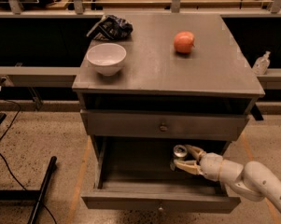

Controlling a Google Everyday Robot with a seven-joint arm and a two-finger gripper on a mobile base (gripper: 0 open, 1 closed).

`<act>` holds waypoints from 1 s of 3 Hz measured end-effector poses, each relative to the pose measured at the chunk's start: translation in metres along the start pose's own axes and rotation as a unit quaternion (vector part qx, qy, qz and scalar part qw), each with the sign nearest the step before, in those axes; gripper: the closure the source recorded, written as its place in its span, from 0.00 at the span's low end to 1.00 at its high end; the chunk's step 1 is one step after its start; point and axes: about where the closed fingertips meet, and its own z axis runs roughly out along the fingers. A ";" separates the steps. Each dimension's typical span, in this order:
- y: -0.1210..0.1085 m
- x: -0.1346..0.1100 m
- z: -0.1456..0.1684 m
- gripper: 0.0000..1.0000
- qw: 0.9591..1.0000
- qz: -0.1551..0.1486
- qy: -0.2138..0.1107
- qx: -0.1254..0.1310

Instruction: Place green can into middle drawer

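Observation:
The green can (179, 150) shows mainly its silver top and stands inside the open drawer (130, 200), the cabinet's lowest one, at its back right. My gripper (181, 156) reaches in from the right on a white arm (242, 174). Its pale fingers (186, 166) sit on either side of the can and are shut on it. The can's lower body is hidden in the drawer's shadow, so I cannot tell whether it rests on the drawer floor.
A closed drawer front with a knob (163, 126) hangs just above the open drawer. On the cabinet top are a white bowl (106, 57), an orange-red fruit (184, 42) and a dark bag (111, 27). A black bar (42, 190) lies on the floor at left.

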 end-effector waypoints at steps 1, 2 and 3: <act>-0.008 0.017 0.011 0.82 1.000 0.006 0.007 0.006; -0.017 0.039 0.023 0.51 0.999 0.013 0.034 0.010; -0.023 0.055 0.029 0.28 0.999 0.015 0.044 0.009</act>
